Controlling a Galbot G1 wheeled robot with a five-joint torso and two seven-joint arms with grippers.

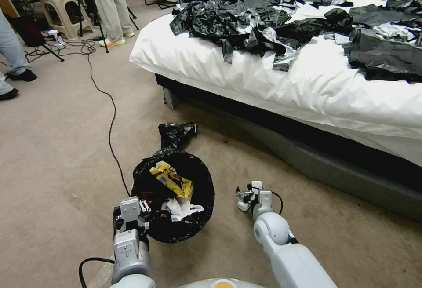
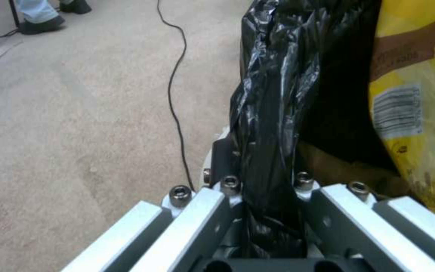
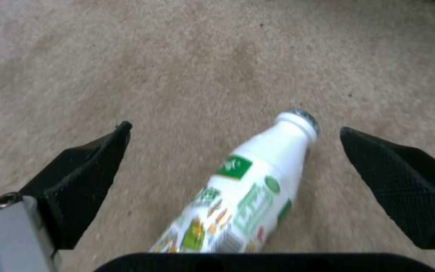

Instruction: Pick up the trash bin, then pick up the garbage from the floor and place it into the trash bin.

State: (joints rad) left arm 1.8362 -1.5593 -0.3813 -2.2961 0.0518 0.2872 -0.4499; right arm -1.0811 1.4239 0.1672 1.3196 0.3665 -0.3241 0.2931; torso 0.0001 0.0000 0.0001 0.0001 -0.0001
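1. Plainly, the left gripper (image 1: 132,211) has its fingers clamped on the near rim of the trash bin (image 1: 173,195), with the black liner bag (image 2: 270,113) pinched between them in the left wrist view; whether the bin is lifted clear of the floor (image 1: 57,147) I cannot tell.
2. Inside the bin lie a yellow snack wrapper (image 1: 171,179) and a crumpled white tissue (image 1: 181,209), so some garbage is already collected.
3. The right gripper (image 1: 247,198) hangs low over the carpet just right of the bin, its fingers (image 3: 84,177) spread wide and holding nothing.
4. A small white plastic bottle (image 3: 250,196) with a green label lies on the floor between those open fingers, its capped neck pointing away from the wrist; neither finger touches it.
5. The step in hand looks like picking up this bottle.
6. The next move likely calls for lowering the fingers around the bottle's body and closing squarely, since a smooth round bottle may roll or slip out sideways.
7. A black cable (image 1: 110,116) runs across the floor left of the bin, and a bed (image 1: 307,85) strewn with black bags stands beyond.
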